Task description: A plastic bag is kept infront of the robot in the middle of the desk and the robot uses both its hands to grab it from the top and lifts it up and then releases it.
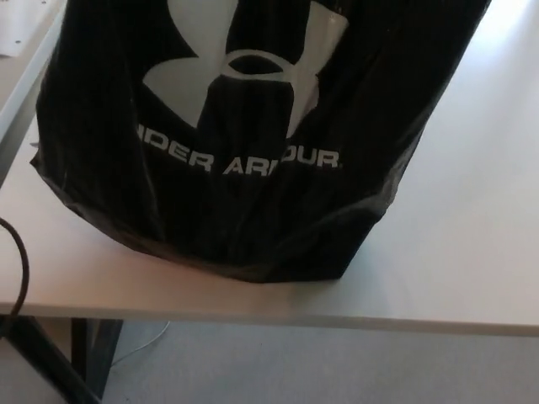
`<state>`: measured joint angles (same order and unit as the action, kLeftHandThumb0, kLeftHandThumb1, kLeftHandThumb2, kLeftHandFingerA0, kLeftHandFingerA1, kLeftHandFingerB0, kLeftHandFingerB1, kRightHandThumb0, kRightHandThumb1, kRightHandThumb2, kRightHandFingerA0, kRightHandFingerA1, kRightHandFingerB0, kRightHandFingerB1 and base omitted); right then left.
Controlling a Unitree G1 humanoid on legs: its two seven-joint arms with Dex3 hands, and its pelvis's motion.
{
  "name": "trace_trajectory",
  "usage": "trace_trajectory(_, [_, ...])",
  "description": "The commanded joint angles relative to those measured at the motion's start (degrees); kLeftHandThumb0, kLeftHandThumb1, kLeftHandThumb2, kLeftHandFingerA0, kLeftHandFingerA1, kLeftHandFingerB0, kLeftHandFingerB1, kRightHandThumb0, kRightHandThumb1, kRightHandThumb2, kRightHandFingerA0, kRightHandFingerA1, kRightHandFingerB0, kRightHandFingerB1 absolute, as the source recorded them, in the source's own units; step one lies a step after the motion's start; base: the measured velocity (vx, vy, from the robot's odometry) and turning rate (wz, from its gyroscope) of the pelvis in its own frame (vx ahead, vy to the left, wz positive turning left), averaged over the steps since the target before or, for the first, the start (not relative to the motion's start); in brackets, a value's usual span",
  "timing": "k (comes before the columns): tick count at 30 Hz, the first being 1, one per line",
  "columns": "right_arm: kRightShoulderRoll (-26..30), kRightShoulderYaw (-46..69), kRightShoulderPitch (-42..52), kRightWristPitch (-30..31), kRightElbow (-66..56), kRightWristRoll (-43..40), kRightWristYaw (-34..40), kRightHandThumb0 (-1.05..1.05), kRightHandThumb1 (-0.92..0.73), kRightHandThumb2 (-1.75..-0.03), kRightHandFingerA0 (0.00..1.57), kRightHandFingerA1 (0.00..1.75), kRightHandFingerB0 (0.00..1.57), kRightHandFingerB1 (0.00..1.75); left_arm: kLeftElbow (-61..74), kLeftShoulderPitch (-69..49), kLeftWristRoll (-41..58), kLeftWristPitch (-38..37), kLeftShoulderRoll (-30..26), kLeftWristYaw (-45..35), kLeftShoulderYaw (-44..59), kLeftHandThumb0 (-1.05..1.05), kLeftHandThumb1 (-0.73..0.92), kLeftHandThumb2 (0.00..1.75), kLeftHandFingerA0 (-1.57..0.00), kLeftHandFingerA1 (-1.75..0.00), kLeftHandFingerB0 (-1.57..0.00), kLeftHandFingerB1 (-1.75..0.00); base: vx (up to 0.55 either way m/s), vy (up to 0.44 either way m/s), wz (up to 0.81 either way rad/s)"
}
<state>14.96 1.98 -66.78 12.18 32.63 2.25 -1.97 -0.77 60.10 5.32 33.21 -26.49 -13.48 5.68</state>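
Black plastic bag (253, 151) fills most of the view, glossy & creased, w/ big white logo and "UNDER ARMOUR" lettering across its front. Its bottom sits at the desk's (472, 252) near edge, roughly mid. Top runs out of view. Neither hand visible, so can't tell fingers. Black cable (18, 278) at left edge.

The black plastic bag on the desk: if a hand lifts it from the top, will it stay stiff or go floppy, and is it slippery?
The plastic bag probably goes floppy: its sides show many creases and folds. Its glossy film suggests a slippery surface. Its base bulges wide on the desk, so something may fill it, but its weight cannot be judged.
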Motion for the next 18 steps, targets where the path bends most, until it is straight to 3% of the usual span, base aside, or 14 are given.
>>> trace_trajectory(1, [-0.3, -5.5, -10.3, 1.4, 15.9, 6.8, 2.5, -0.61, -0.65, -0.59, 0.62, 0.58, 0.31, 0.37, -11.8, -4.9, -9.5, -7.1, -2.9, 0.9, -8.3, -0.66, 0.74, 0.66, -0.10, -0.33, -0.10, -0.20, 0.00, 0.000, 0.00])
trace_trajectory(2, [-0.4, -4.9, -11.5, 2.7, 17.8, 4.7, -1.3, -0.72, -0.63, -0.59, 0.19, 0.38, 0.04, 0.24, -13.3, -6.0, -10.6, -9.0, -3.7, 0.9, -9.4, -0.72, 0.53, 0.92, 0.00, -0.21, -0.04, -0.24, 0.00, 0.000, 0.00])
trace_trajectory(5, [-1.4, -1.8, -12.9, 1.1, 22.7, -0.2, -5.8, -0.79, -0.49, -0.85, 0.09, 0.47, 0.04, 0.16, -16.7, -8.9, -10.5, -12.4, -4.7, 0.6, -10.0, -0.78, 0.58, 0.95, 0.00, -0.18, 0.00, -0.19, 0.00, 0.000, 0.00])
trace_trajectory(7, [-0.7, -2.4, -13.6, 0.4, 24.8, 0.7, -6.5, -0.84, -0.50, -0.93, 0.01, 0.31, 0.00, 0.09, -16.3, -10.0, -10.3, -11.2, -5.9, -0.3, -10.2, -0.75, 0.56, 0.92, -0.05, -0.27, -0.05, -0.22, 0.00, 0.000, 0.00])
trace_trajectory(8, [-0.4, -2.8, -13.6, 0.9, 25.1, 1.2, -6.9, -0.85, -0.52, -0.95, 0.00, 0.40, 0.00, 0.09, -15.9, -10.8, -9.5, -11.1, -6.3, -0.8, -9.7, -0.65, 0.73, 0.65, -0.08, -0.29, -0.08, -0.18, 0.00, 0.000, 0.00])
trace_trajectory(9, [-0.1, -3.6, -13.8, 1.6, 25.5, 2.1, -7.0, -0.85, -0.52, -0.95, 0.00, 0.40, 0.00, 0.09, -16.2, -11.5, -8.7, -11.5, -6.6, -1.3, -9.0, -0.65, 0.73, 0.65, -0.08, -0.29, -0.08, -0.18, 0.00, 0.000, 0.00])
trace_trajectory(10, [0.3, -3.5, -13.2, 1.4, 25.4, 2.0, -8.1, -0.95, -0.57, -0.96, 0.01, 0.22, 0.00, 0.00, -14.1, -12.8, -8.1, -9.4, -7.0, -1.5, -8.2, -0.65, 0.72, 0.63, -0.19, -0.39, -0.08, -0.18, 0.00, 0.000, 0.00])
trace_trajectory(11, [0.4, -3.6, -12.8, 1.8, 25.1, 1.9, -8.6, -0.89, -0.57, -0.95, 0.04, 0.49, 0.08, 0.12, -13.7, -13.8, -8.2, -9.9, -7.7, -1.9, -7.9, -0.66, 0.76, 0.63, -0.28, -0.44, -0.02, -0.24, 0.00, 0.000, 0.00])
trace_trajectory(12, [0.8, -3.4, -12.1, 2.8, 24.2, 1.6, -9.2, -0.81, -0.54, -0.91, 0.32, 0.56, 0.07, 0.36, -12.9, -16.1, -8.5, -11.6, -9.0, -2.3, -7.5, -0.71, 0.58, 0.93, -0.05, -0.45, 0.00, -0.22, 0.00, 0.000, 0.00])
trace_trajectory(13, [0.9, -2.9, -11.9, 3.4, 24.0, 1.2, -9.3, -0.81, -0.54, -0.91, 0.32, 0.56, 0.07, 0.36, -12.3, -17.2, -8.7, -12.2, -9.4, -2.3, -7.3, -0.71, 0.58, 0.93, -0.05, -0.45, 0.00, -0.22, 0.00, 0.000, 0.00])
trace_trajectory(14, [1.7, -2.2, -10.6, 2.8, 23.2, 0.4, -10.2, -0.77, -0.52, -0.91, 0.73, 0.68, 0.37, 0.52, -11.1, -19.8, -9.3, -14.3, -10.9, -2.2, -6.6, -0.67, 0.60, 0.96, -0.01, -0.27, -0.05, -0.26, 0.00, 0.000, 0.00])
trace_trajectory(15, [2.5, -2.8, -8.5, 0.3, 21.2, 1.3, -10.4, -0.75, -0.71, -0.62, 0.96, 0.76, 0.74, 0.53, -9.5, -22.1, -9.1, -15.7, -11.8, -2.2, -5.5, -0.68, 0.81, 0.66, -0.04, -0.26, -0.07, -0.21, 0.00, 0.000, 0.00])
trace_trajectory(16, [4.0, -4.4, -4.3, -4.3, 16.5, 3.3, -10.0, -0.67, -0.73, -0.62, 0.91, 0.70, 0.80, 0.53, -6.8, -26.0, -8.4, -17.8, -13.0, -2.4, -3.3, -0.70, 0.65, 1.01, -0.01, -0.30, -0.03, -0.25, 0.00, 0.000, 0.00])
trace_trajectory(18, [5.3, -5.2, 1.2, -7.2, 9.0, 4.4, -9.5, -0.64, -0.71, -0.61, 0.97, 0.80, 0.87, 0.58, -2.6, -30.5, -7.2, -18.6, -13.5, -2.9, -0.7, -0.73, 0.66, 1.00, 0.00, -0.28, -0.08, -0.23, 0.00, 0.000, 0.00])
